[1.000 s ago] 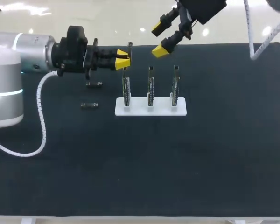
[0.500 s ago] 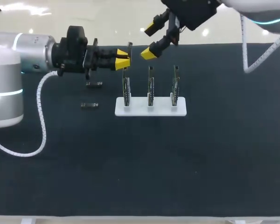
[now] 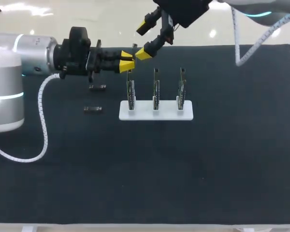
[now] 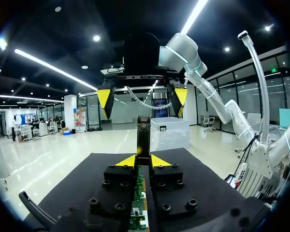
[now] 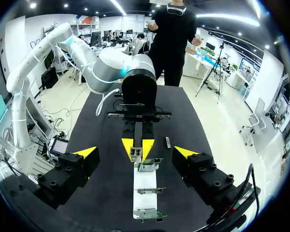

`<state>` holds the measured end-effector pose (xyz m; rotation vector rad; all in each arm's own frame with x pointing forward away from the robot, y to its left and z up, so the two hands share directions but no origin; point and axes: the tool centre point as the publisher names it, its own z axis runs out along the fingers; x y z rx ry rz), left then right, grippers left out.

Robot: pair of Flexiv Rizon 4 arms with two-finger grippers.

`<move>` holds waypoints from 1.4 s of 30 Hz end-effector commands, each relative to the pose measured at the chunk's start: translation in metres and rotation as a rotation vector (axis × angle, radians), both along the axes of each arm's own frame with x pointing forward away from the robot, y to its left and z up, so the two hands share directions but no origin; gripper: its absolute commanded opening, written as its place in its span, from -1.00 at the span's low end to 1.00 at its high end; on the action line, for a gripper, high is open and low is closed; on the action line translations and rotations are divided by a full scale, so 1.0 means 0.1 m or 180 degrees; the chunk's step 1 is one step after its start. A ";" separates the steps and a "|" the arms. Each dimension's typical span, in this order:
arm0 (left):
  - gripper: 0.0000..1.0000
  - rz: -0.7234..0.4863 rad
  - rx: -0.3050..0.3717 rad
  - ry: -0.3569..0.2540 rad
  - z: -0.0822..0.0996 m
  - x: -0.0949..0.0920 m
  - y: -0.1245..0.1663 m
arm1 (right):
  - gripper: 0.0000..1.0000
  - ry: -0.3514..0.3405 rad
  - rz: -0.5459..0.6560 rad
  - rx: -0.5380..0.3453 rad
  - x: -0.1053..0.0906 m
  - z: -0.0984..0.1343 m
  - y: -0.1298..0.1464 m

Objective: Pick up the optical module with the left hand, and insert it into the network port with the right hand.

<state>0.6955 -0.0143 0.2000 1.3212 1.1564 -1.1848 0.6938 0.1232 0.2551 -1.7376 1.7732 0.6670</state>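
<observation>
Left wrist view: slim dark optical module (image 4: 143, 137) in left hand (image 4: 143, 161).

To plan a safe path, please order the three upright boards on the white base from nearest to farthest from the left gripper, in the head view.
1. Left board, next to the left gripper.
2. Middle board, at the centre of the white base.
3. Right board, at the far end.

Table (image 3: 222, 159): black mat over top, pale edge visible at near side.
White base plate (image 3: 155, 114): lay flat on mat, toward far side, near middle. It carried three upright boards in a row.
Far dark module (image 3: 97, 87), near dark module (image 3: 93, 109): both lay flat, left of plate, apart from it and from each other.
</observation>
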 end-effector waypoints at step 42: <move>-1.00 0.0015 -0.0005 -0.0009 0.00 -0.01 0.00 | -0.09 -0.0025 -0.0180 0.0032 0.01 -0.06 0.16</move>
